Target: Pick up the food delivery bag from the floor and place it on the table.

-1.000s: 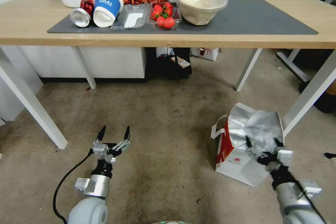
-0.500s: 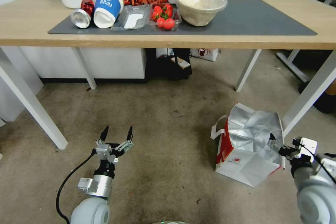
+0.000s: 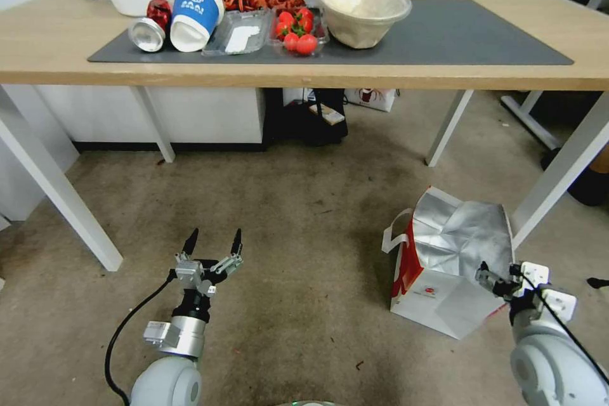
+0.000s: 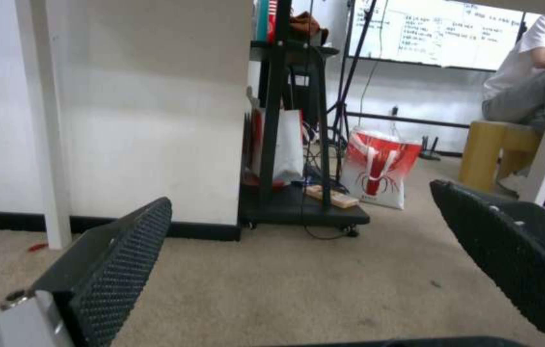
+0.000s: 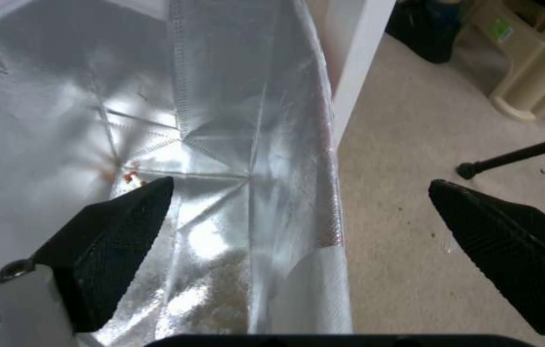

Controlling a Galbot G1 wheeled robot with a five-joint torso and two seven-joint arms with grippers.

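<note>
The food delivery bag [image 3: 444, 260] stands on the floor [image 3: 298, 203], red and white, with its silver foil lining open upward and a white strap handle on its left side. My right gripper [image 3: 500, 278] is open at the bag's near right corner. In the right wrist view, the right gripper [image 5: 299, 182] straddles the bag's side wall [image 5: 314, 144], one finger [image 5: 125, 217] over the foil inside and the other over the floor outside. My left gripper [image 3: 212, 244] hovers open above bare floor to the left, and the left gripper [image 4: 301, 193] holds nothing. The table [image 3: 51, 44] stands behind.
A dark grey mat [image 3: 457, 32] on the table carries bowls, a blue cup, a can, tomatoes and crayfish on its left half. A white table leg [image 3: 558, 171] slants just right of the bag. A black cart [image 4: 298, 207] and another red bag [image 4: 375, 168] sit under the table.
My right gripper has swung from above the bag's open foil mouth out to the bag's right edge and settled slightly lower and nearer. The left arm has barely moved.
</note>
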